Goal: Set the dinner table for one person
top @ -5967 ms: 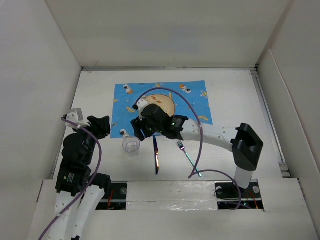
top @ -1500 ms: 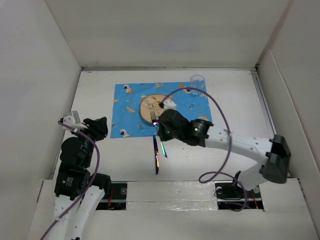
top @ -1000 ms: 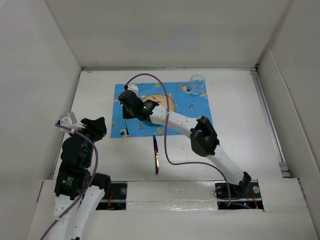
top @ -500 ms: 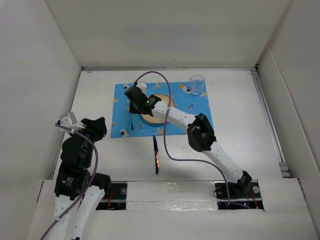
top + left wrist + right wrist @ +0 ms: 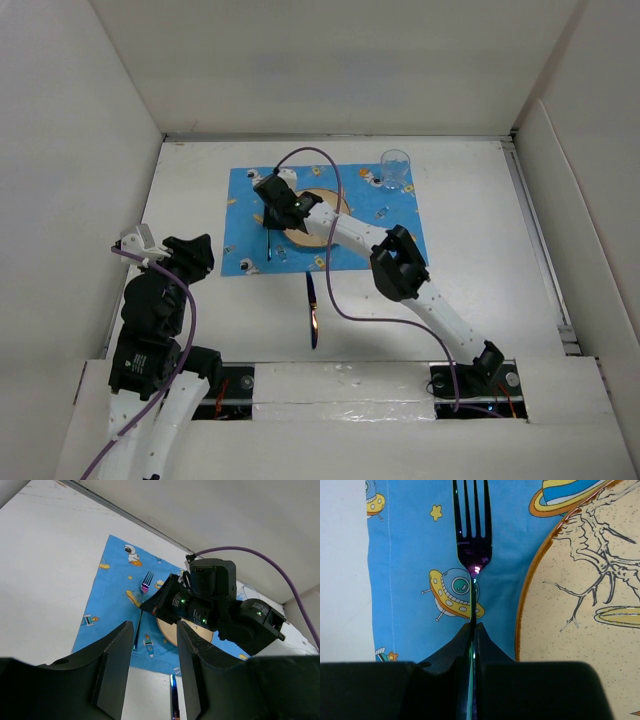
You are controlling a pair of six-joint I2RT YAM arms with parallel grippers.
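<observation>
On the white dinner table [image 5: 480, 220] lies a blue cartoon-print placemat [image 5: 240, 190] with a round tan plate [image 5: 325, 218] on it. My right gripper [image 5: 272, 208] reaches over the mat's left half, shut on the handle of a dark iridescent fork [image 5: 472, 545]. The fork [image 5: 268, 240] lies along the mat just left of the plate [image 5: 575, 595], tines pointing to the far side. A clear glass [image 5: 395, 168] stands at the mat's far right corner. An iridescent knife [image 5: 313, 310] lies on the table in front of the mat. My left gripper [image 5: 190, 255] hangs open at the near left, empty.
White walls enclose the table on three sides. The right arm's purple cable [image 5: 330, 250] loops over the plate and down across the mat. In the left wrist view the right gripper [image 5: 170, 602] covers part of the plate [image 5: 170, 632].
Over the last second my right gripper carried the fork from the mat's left edge rightward, to just beside the plate. The left arm stayed still.
</observation>
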